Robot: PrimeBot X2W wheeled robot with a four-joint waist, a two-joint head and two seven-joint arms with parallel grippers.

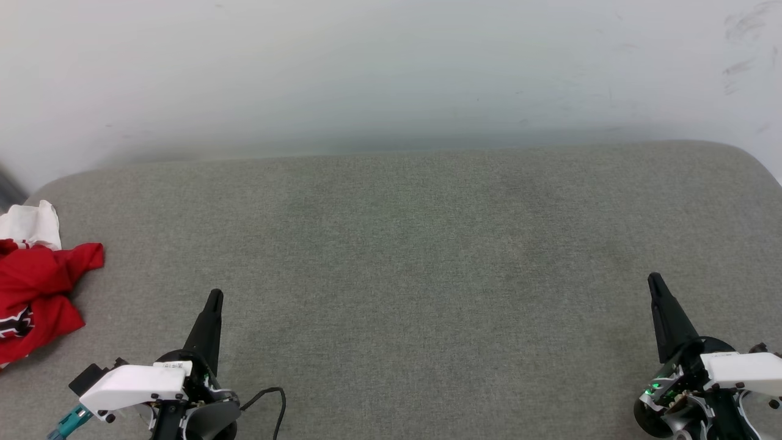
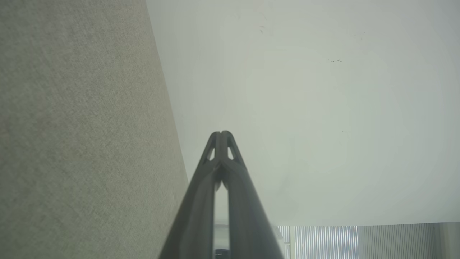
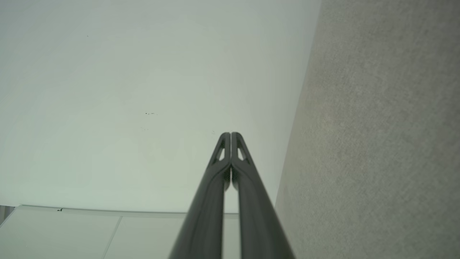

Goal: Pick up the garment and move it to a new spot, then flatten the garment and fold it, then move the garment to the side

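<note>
Head view: a grey fabric-topped desk (image 1: 391,244) stretches ahead of the jaws. The garment (image 1: 36,287) lies crumpled well out to the left of the left jaws, apart from them. The left jaws and right jaws are pressed shut and empty. Pick-up, flattening, folding and side move all look undone.

Left arm: white left wrist housing (image 1: 134,385) with dark screws, small label (image 1: 173,365), teal connector (image 1: 67,421), looped black cable (image 1: 278,400).
Right arm: white right wrist housing (image 1: 742,370), green indicator light (image 1: 655,386), black-and-silver joint parts beneath.
Both jaws: long dark tapered fingers (image 2: 201,201), triangular cut-outs near tips.
</note>
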